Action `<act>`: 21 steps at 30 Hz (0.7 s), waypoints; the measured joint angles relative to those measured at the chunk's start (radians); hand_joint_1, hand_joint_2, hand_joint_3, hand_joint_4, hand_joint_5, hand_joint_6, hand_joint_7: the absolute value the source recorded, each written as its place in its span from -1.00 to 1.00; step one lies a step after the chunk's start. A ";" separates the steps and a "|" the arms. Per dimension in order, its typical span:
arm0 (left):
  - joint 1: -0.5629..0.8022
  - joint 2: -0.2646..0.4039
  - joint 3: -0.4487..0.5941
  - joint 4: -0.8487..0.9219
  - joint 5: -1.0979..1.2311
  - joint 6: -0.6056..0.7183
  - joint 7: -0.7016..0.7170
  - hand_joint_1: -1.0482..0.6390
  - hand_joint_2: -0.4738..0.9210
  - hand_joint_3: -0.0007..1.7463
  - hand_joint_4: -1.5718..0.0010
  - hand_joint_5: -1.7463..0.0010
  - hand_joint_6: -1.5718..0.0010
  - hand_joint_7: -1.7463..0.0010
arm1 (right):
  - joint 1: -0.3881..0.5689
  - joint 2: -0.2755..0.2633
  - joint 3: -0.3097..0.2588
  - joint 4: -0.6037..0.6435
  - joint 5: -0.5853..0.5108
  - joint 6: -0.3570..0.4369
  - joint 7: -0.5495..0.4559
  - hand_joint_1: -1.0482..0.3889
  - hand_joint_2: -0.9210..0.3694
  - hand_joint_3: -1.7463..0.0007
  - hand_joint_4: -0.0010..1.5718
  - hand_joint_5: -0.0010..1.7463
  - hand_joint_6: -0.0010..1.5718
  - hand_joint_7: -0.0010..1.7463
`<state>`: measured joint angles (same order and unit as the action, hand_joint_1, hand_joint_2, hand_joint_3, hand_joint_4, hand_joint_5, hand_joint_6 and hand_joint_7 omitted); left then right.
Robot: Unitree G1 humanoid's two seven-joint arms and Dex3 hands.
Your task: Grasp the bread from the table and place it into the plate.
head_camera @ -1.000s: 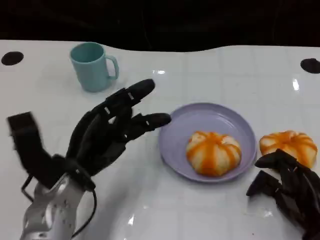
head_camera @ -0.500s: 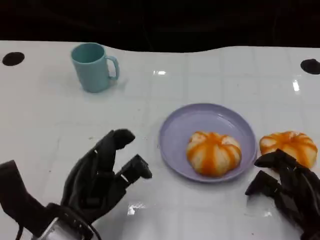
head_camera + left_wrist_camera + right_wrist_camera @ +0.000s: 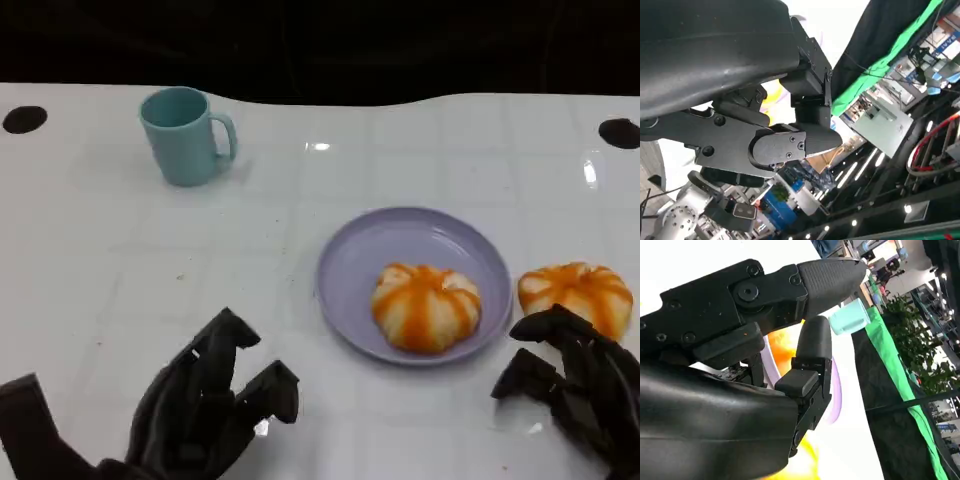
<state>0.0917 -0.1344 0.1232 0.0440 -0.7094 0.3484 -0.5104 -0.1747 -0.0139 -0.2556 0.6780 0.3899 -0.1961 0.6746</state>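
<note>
From the head view I count two breads, one plate and one mug on the white bench [image 3: 120,250]. The first bread [image 3: 426,306], orange-striped and round, lies inside the lavender plate [image 3: 390,240], toward its near right side. The second bread [image 3: 575,294] sits on the bench just beside the plate's right rim, apart from it. The teal mug [image 3: 184,134] stands upright well away at the far left, handle pointing right. My right hand [image 3: 570,385] rests low at the near right, its fingers [image 3: 545,325] curled and holding nothing, with the upper fingertip just in front of the second bread; I cannot tell whether it touches. My left hand [image 3: 205,410] is at the near left, fingers [image 3: 225,335] bent and apart, holding nothing.
</note>
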 measured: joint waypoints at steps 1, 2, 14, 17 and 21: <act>0.001 0.000 0.000 0.002 0.000 0.000 0.000 -0.39 1.00 -0.59 -0.06 -1.00 0.22 -1.00 | 0.001 0.000 0.000 -0.001 0.000 0.001 0.000 -0.29 -1.00 0.78 -0.19 0.77 -0.21 0.35; 0.001 0.000 0.000 0.004 0.000 -0.001 0.000 -0.39 1.00 -0.59 -0.05 -1.00 0.22 -1.00 | 0.001 0.000 0.000 -0.002 0.000 0.002 0.000 -0.28 -1.00 0.78 -0.19 0.77 -0.22 0.35; -0.005 0.007 -0.006 0.060 0.035 -0.032 -0.015 -0.38 1.00 -0.64 -0.05 -1.00 0.21 -1.00 | 0.003 -0.001 -0.003 0.001 0.003 0.000 0.014 -0.30 -1.00 0.80 -0.17 0.79 -0.19 0.34; -0.020 0.004 0.002 0.076 0.035 -0.054 -0.015 -0.38 1.00 -0.61 -0.04 -1.00 0.22 -0.98 | 0.001 -0.001 -0.005 0.003 0.003 -0.002 0.003 -0.29 -1.00 0.80 -0.18 0.79 -0.20 0.33; -0.040 0.002 0.011 0.097 0.035 -0.072 -0.037 -0.38 1.00 -0.57 -0.04 -1.00 0.22 -0.97 | -0.005 -0.001 -0.010 0.013 0.018 0.001 0.006 -0.29 -1.00 0.83 -0.18 0.78 -0.19 0.32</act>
<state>0.0522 -0.1319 0.1345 0.1415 -0.6747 0.2766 -0.5475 -0.1794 -0.0149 -0.2653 0.6913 0.4075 -0.1949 0.6809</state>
